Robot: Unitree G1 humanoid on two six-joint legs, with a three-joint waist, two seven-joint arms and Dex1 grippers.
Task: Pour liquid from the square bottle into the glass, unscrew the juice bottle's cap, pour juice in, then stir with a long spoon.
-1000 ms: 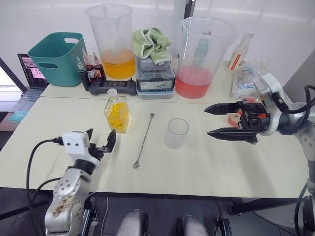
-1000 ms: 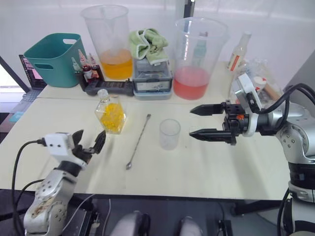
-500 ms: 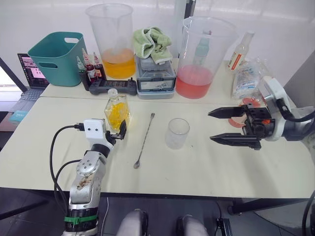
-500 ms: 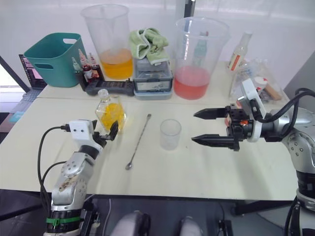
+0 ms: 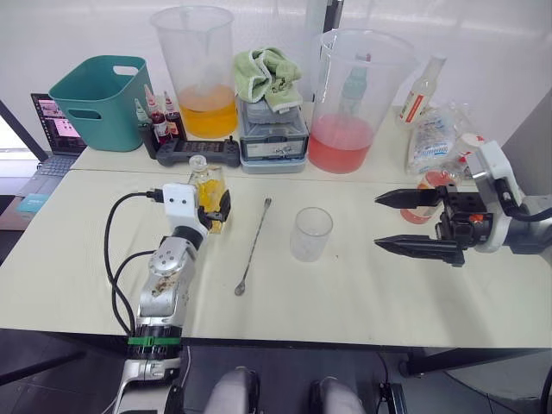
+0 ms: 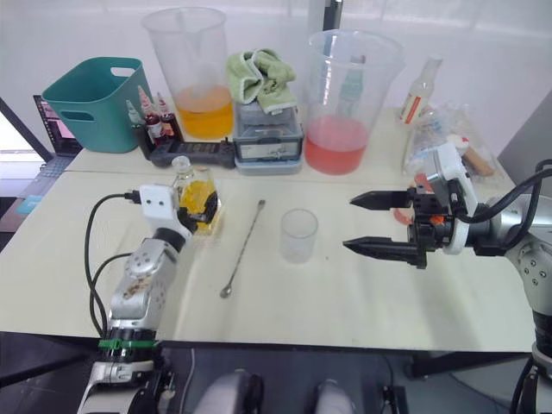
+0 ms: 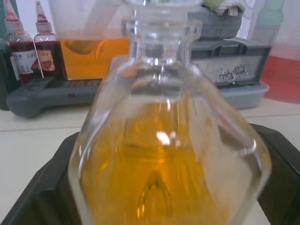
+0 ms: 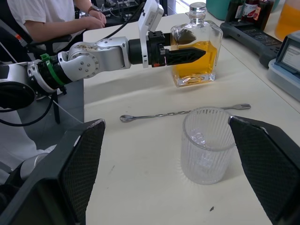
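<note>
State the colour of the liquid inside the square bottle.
Amber-yellow; the square bottle shows it best in the left wrist view.

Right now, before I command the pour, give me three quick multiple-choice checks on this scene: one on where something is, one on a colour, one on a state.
1. Where does the long spoon lie?
A. Inside the glass
B. On the table between the square bottle and the glass
C. In the teal bin

2. What colour is the liquid in the square bottle?
A. Yellow-amber
B. Blue
C. Clear

3. How is the left gripper placed?
A. Resting shut on the table, away from everything
B. Lifting the glass
C. Fingers on either side of the square bottle, which stands on the table

Answers: 1 B, the spoon lies flat on the table beside the glass. 2 A, the left wrist view shows amber liquid. 3 C, the right wrist view shows a black finger alongside the upright bottle; the right gripper hangs open.
</note>
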